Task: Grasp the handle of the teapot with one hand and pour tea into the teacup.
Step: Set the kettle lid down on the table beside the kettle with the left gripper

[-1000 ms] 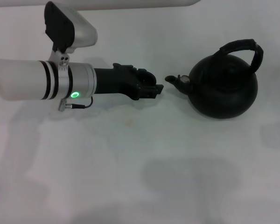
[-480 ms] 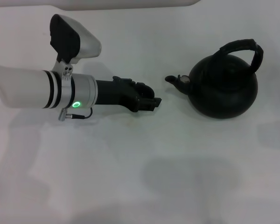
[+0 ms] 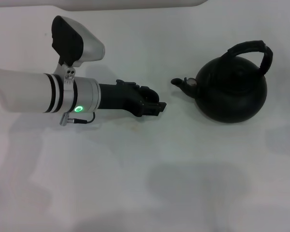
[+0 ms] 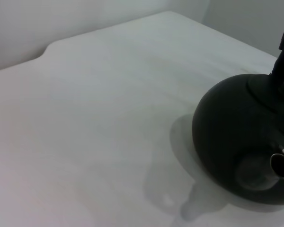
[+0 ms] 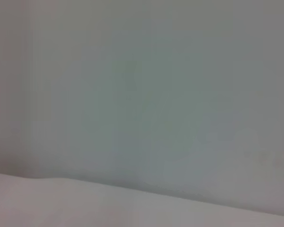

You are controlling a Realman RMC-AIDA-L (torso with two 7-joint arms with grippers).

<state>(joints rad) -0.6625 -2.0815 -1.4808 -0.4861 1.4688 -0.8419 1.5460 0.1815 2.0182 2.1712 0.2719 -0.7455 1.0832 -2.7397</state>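
The left tool [image 3: 157,105] lay low over the white worktop [image 3: 145,183], left of the teapot [image 3: 232,89] and apart from its spout; whether it was spread or closed could not be told. The handle [image 3: 251,48] stood ungrasped. No teacup was visible. The right arm was absent from view. Grasping and pouring remained outstanding.

The counter [image 3: 150,188] is white and smooth, with soft grey shadows lying on it toward 6 o'clock. In the left wrist view its far edge [image 4: 104,30] meets a pale wall [image 4: 61,19].
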